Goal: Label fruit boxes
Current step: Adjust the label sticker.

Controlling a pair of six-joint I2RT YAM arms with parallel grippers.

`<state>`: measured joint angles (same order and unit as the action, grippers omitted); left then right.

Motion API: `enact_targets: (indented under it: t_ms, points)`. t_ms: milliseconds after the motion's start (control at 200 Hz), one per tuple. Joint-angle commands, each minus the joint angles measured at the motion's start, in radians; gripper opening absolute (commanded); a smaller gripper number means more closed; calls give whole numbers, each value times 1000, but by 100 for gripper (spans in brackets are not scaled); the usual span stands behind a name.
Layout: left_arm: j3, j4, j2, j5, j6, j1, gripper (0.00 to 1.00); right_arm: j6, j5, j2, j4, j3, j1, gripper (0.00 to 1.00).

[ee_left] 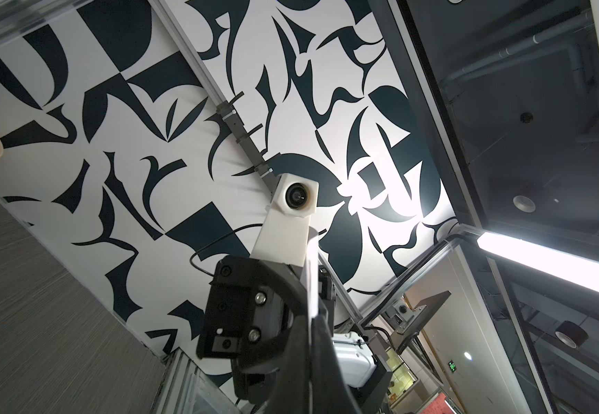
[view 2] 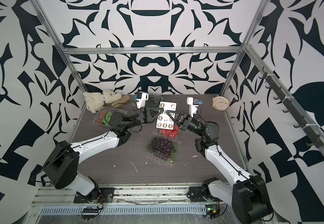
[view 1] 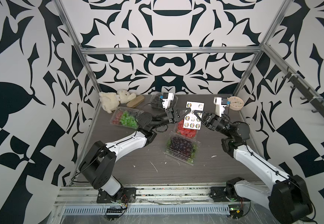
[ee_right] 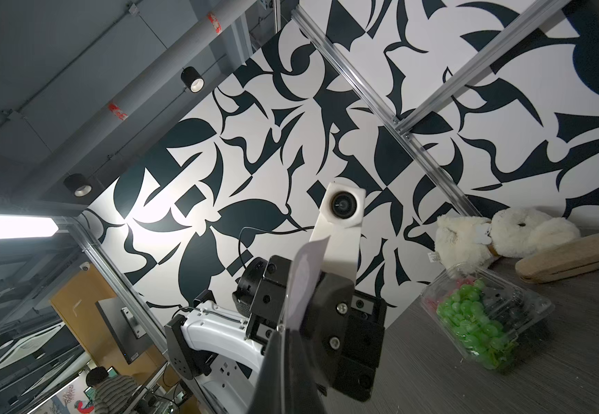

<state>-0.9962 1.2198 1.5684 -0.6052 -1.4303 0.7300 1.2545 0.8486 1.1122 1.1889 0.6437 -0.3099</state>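
Strawberry box is sitting just beneath both grippers; left gripper and right gripper, jaws closed, are pinching the sticker sheet.

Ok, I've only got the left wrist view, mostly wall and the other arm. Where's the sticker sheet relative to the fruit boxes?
Observer: The sticker sheet is raised off the table. In both top views it covers the far part of the strawberry box.
Operator: Which claw has it?
Observer: Both. The left claw and the right claw are shut on it, and their tips meet on the sheet's upper half.
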Motion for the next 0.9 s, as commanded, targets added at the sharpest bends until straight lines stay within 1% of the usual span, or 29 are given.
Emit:
enact_targets:
  t_ms: [0,480,895]
  points:
    - [-19,84,15,-5,-24,4,1,8,17,-6,71,27,-6,0]
    - [-64,182,82,-15,-95,29,0,8,17,8,74,27,-6,0]
    - [-65,190,109,-7,-98,31,0,8,17,-3,70,27,-6,0]
